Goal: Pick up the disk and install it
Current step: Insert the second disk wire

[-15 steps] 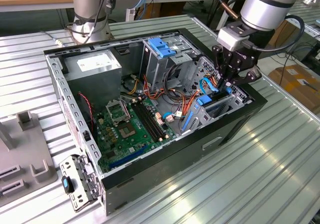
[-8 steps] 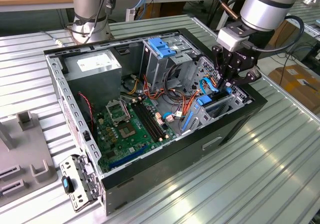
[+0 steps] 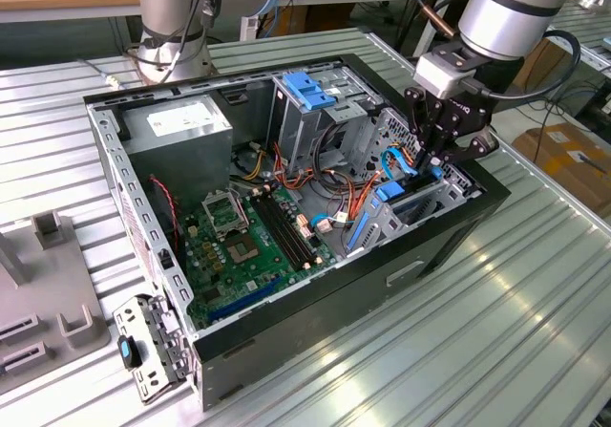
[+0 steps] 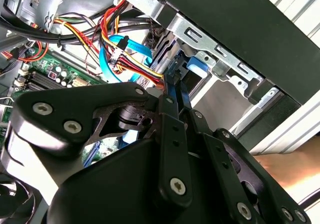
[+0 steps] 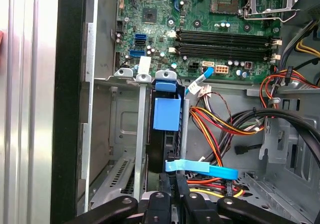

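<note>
While the disk (image 5: 166, 115) sat upright in its bay, its edge was clamped by the narrowed pincer (image 5: 178, 181) directly above it.

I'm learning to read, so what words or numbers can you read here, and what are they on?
White sticker on the grey box: print too small to read.
Gripper: white lettering on its body, too blurred to read.
Green circuit board: tiny white marks, too small to read.
So no text can be quoted.
</note>
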Motion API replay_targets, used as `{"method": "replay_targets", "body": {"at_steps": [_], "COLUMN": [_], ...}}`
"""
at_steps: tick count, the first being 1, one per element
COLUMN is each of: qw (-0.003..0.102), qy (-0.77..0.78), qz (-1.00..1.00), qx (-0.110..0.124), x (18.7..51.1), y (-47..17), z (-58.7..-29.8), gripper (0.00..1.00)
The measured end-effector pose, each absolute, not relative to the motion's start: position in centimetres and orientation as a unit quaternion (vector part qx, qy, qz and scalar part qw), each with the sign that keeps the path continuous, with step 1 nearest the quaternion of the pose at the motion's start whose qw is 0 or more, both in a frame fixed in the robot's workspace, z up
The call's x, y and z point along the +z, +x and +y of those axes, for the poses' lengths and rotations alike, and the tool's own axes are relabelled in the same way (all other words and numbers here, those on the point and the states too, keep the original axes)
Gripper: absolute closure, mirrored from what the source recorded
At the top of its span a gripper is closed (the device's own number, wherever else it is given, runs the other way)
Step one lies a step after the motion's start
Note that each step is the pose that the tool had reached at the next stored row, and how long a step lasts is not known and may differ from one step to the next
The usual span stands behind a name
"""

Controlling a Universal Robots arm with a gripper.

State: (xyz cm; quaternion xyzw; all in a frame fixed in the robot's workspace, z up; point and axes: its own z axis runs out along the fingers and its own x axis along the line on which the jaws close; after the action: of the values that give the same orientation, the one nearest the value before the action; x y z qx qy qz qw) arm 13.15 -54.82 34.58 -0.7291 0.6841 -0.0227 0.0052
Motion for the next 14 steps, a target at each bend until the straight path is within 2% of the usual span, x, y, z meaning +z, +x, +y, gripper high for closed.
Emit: {"method": "replay_targets", "body": {"at_steps": [14], "qw": [0.005], "qy": [-0.731], "qz": [0.682], "qx": [-0.023], "x": [34.72], "y": [13.15], "z": [-54.81], "gripper": [0.84]}}
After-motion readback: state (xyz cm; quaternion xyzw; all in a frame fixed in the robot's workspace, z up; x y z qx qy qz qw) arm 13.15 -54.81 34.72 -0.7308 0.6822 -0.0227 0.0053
